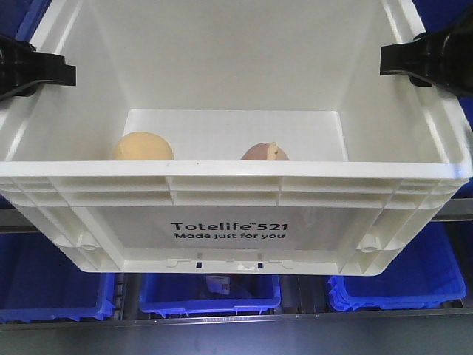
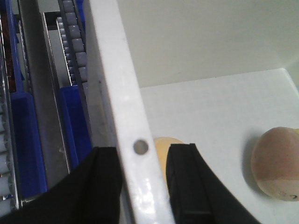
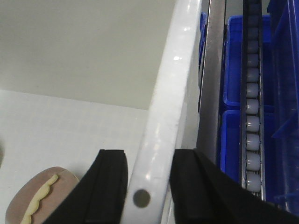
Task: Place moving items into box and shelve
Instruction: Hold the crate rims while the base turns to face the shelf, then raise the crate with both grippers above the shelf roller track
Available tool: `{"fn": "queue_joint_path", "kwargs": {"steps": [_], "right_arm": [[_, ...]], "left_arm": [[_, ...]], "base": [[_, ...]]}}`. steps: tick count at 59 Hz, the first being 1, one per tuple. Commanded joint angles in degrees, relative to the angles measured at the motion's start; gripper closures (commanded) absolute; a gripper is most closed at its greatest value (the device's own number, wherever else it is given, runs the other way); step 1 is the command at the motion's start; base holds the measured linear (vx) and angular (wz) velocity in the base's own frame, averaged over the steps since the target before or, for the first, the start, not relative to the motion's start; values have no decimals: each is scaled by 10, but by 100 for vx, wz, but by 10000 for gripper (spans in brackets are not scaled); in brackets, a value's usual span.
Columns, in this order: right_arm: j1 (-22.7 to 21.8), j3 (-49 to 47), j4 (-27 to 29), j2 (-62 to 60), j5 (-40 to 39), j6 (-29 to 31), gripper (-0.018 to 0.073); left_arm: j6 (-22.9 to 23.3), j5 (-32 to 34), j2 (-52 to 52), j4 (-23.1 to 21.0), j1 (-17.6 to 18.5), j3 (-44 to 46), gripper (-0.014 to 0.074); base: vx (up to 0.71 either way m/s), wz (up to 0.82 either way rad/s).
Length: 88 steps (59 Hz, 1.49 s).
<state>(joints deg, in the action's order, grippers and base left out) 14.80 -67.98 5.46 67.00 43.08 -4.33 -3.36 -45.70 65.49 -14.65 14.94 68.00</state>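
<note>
Box (image 1: 236, 214) | gripped at both side rims: left end effector (image 2: 142, 186) and right end effector (image 3: 148, 186) each pinched on a wall | both moving items (image 1: 143, 146) inside | step: shelving | next: level carry toward blue bins (image 1: 211, 292).

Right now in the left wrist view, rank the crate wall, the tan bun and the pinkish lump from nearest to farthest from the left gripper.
1. Crate wall: between the left gripper fingers.
2. Tan bun: just inside the wall, by the inner finger.
3. Pinkish lump: far right on the crate floor.
</note>
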Motion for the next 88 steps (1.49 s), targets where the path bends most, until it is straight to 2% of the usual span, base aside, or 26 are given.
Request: {"fn": "queue_joint_path", "kwargs": {"steps": [1, 88], "right_arm": [[-3, -27, -2, -15, -73, -9, 568], [-3, -27, -2, -15, -74, -9, 568]], "left_arm": [[-18, 87, -24, -37, 6, 26, 603], [-18, 87, -24, -37, 6, 26, 603]], "base": [[12, 5], [6, 1]]}}
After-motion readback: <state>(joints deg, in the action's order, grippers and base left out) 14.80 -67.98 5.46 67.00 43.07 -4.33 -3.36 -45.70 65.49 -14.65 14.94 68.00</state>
